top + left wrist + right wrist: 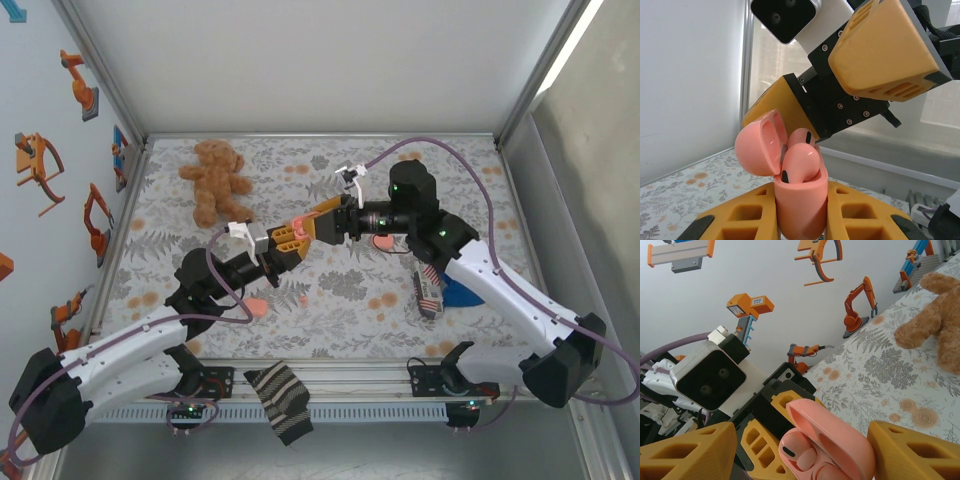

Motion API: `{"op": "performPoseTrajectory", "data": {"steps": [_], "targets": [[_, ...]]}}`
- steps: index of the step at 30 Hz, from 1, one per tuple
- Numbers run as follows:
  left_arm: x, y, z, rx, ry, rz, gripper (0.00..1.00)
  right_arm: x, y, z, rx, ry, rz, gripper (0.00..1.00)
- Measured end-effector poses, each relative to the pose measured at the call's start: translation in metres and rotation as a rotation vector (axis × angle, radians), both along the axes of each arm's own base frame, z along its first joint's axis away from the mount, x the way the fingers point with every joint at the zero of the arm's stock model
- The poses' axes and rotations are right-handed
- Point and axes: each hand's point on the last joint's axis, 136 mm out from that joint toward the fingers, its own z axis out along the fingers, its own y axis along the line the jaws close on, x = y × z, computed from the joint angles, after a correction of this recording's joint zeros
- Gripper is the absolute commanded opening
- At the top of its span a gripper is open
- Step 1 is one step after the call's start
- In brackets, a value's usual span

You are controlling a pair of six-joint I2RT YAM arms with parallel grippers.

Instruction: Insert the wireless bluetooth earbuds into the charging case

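The left gripper (287,238) is clamped on the open pink charging case (802,205), two salmon earbuds (801,160) sitting in its top, while the right gripper (802,429) is spread wide, straddling the case.

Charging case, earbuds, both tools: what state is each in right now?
Charging case: lid open, upright, clamped.
Left tool: shut around its base.
Front earbud: in the case, tilted, apparently not fully seated.
Rear earbud: in the case behind it; seating unclear.
Right tool: open, fingers spread either side of the case.
Teddy bear: lying flat, untouched.
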Motion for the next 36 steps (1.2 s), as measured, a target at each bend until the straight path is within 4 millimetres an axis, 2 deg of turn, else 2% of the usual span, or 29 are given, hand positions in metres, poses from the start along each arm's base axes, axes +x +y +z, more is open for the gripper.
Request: {"op": "performPoseTrajectory", "data": {"steps": [10, 16, 21, 29, 36], "targets": [[0.007, 0.002, -0.006, 0.018, 0.023, 0.040, 0.00, -0.009, -0.005, 0.011, 0.017, -0.046, 0.012, 0.68], [0.008, 0.002, -0.009, 0.029, 0.031, 0.044, 0.00, -0.006, -0.010, 0.008, -0.033, -0.070, -0.020, 0.72], [0.004, 0.005, -0.005, 0.020, 0.023, 0.041, 0.00, -0.005, -0.027, 0.017, -0.072, -0.176, -0.101, 0.78], [-0.010, 0.010, 0.009, -0.006, -0.012, -0.002, 0.00, -0.027, -0.052, 0.047, -0.050, -0.425, -0.107, 0.86], [-0.019, 0.011, 0.012, -0.008, -0.026, -0.039, 0.00, -0.040, -0.049, 0.037, -0.068, -0.539, -0.001, 0.87]]}}
